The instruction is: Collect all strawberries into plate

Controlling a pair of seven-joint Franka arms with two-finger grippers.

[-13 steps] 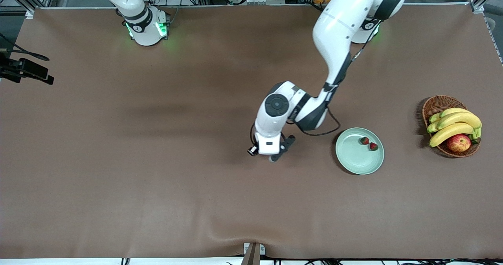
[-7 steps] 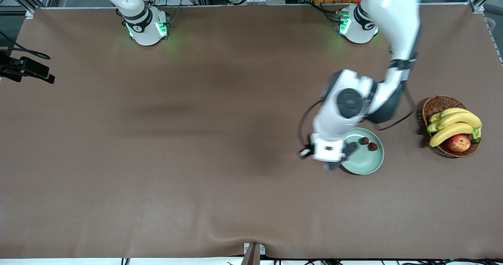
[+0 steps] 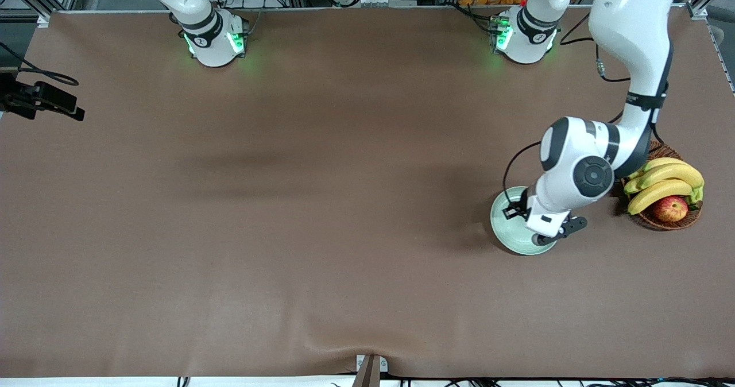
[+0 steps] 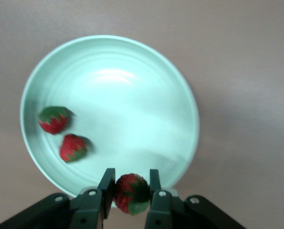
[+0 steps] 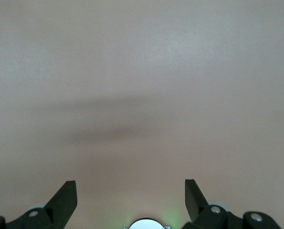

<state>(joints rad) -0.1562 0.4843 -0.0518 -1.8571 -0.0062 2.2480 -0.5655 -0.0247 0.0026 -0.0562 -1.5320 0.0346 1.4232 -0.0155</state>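
The left gripper [image 4: 131,200] hangs over the plate [image 3: 508,235], at the lower right of the front view, its jaws clenched on one strawberry [image 4: 131,192]. In the left wrist view that held strawberry sits at the bottom centre of the frame, pinched between the two dark fingers [image 4: 106,183] above the plate's rim [image 4: 189,143].

Two more strawberries lie in the plate: one [image 4: 54,119] at the mid-left of the left wrist frame, close to the rim, and another [image 4: 73,147] just beside it, slightly lower in that frame; they look apart from each other, though the picture is a little smeared there. In the front view the arm's wrist covers most of the plate, so those two berries do not show there.

The plate rests on the brown counter [image 3: 287,203]. At the right edge of the front view, near the plate and toward the left arm's end of the counter, stands a wicker basket [image 3: 646,151] holding bananas [image 3: 666,183] and an apple [image 3: 670,208].

The right gripper [image 5: 131,198] waits up over bare counter, its jaws released and spread wide at the bottom corners of the right wrist frame; that arm's base [image 3: 212,37] shows at the upper left of the front view, and the gripper's dark fingers at the left edge.
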